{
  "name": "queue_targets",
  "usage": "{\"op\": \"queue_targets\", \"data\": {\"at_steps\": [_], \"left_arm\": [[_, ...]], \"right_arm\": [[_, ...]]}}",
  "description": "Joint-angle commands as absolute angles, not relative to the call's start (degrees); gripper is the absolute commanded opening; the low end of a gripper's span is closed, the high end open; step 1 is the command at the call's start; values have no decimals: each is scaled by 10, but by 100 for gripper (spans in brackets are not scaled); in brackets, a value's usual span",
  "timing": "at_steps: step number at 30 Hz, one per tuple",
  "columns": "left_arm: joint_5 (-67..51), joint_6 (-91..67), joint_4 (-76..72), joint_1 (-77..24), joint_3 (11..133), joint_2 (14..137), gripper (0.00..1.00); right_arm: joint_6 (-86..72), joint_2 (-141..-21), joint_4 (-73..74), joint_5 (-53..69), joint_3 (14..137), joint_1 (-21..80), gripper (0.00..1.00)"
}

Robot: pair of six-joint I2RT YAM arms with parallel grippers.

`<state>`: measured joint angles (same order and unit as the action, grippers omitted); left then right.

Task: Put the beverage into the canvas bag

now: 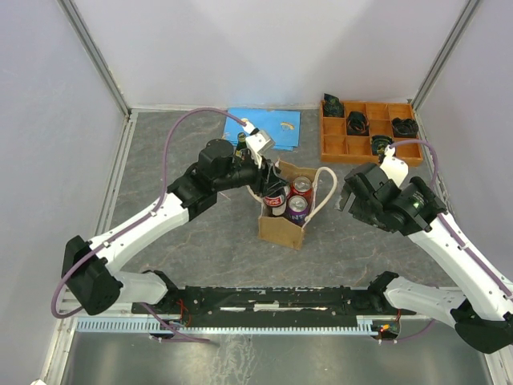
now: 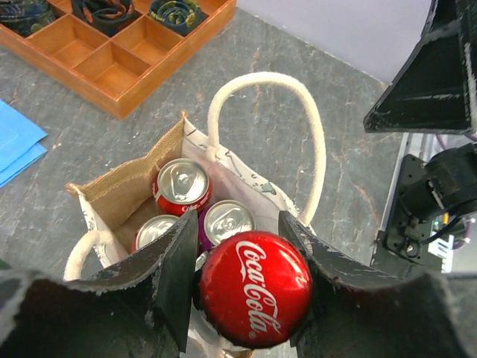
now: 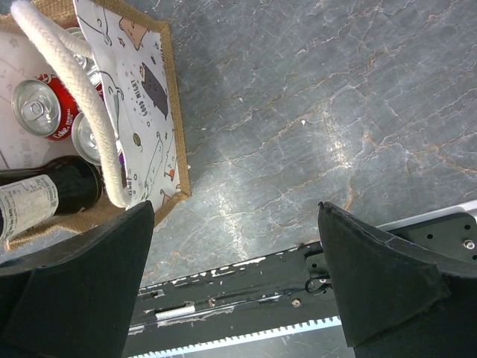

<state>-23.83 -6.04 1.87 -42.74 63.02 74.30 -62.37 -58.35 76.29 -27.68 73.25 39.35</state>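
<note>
The left end effector (image 2: 237, 227) is clamped on the Coca-Cola bottle (image 2: 256, 287) over the open canvas bag (image 2: 127, 183), so I'd lower it straight into the gap beside the cans (image 2: 182, 186), while the right end effector (image 3: 235, 212) hangs spread, empty.

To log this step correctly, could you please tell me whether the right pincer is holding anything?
No, the right pincer stands wide open, with only the grey table showing between its fingers.
</note>
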Motion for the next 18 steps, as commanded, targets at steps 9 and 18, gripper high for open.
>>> {"op": "queue_targets", "data": {"at_steps": [9, 18], "left_arm": [[-181, 22, -92, -426, 567, 690, 3], [-154, 19, -144, -426, 541, 732, 3]], "right_arm": [[-632, -580, 765, -292, 739, 392, 99], [-632, -579, 773, -297, 745, 392, 99]]}}
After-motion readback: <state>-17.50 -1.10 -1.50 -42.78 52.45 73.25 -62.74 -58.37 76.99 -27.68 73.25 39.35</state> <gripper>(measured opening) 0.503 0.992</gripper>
